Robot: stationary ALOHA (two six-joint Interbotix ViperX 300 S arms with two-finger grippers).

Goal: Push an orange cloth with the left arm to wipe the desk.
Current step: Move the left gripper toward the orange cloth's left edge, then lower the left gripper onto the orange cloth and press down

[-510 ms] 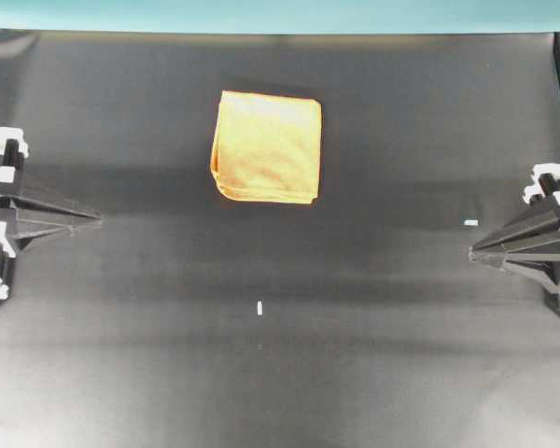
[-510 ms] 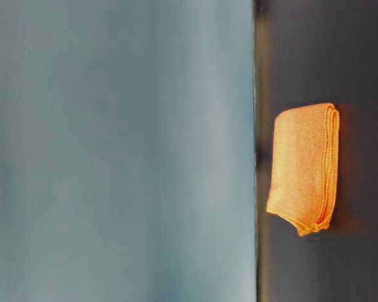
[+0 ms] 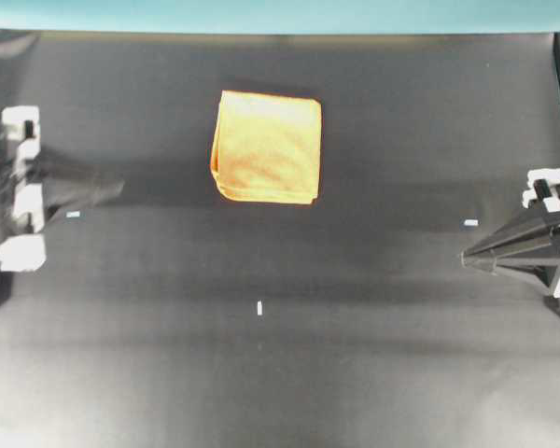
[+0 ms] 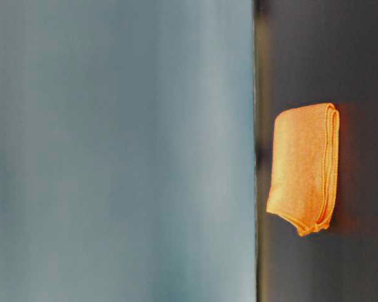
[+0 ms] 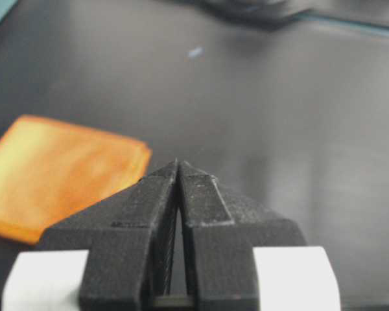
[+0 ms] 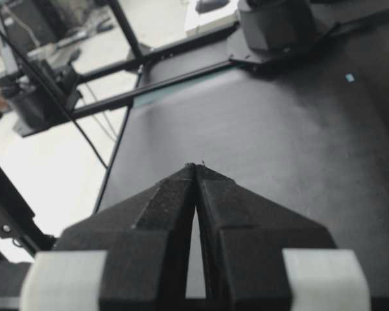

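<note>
The orange cloth point(image 3: 266, 147) lies flat on the desk point(image 3: 355, 355). The left gripper point(image 3: 119, 187) is clenched, empty, well apart from it. The right gripper point(image 3: 467, 258) is clenched too.

A robotics lab bench is shown: a matte black desk point(image 3: 373, 373) marked with small white tape pieces point(image 3: 259, 308), edged by a teal strip point(image 3: 280, 15). Metal frame bars point(image 6: 162, 71), cables point(image 6: 84, 123) and dark equipment point(image 6: 39, 97) are seen beyond it.

The left pincer point(image 3: 119, 187) is motion-blurred overhead; both arms are cut off by the frame edges.
</note>
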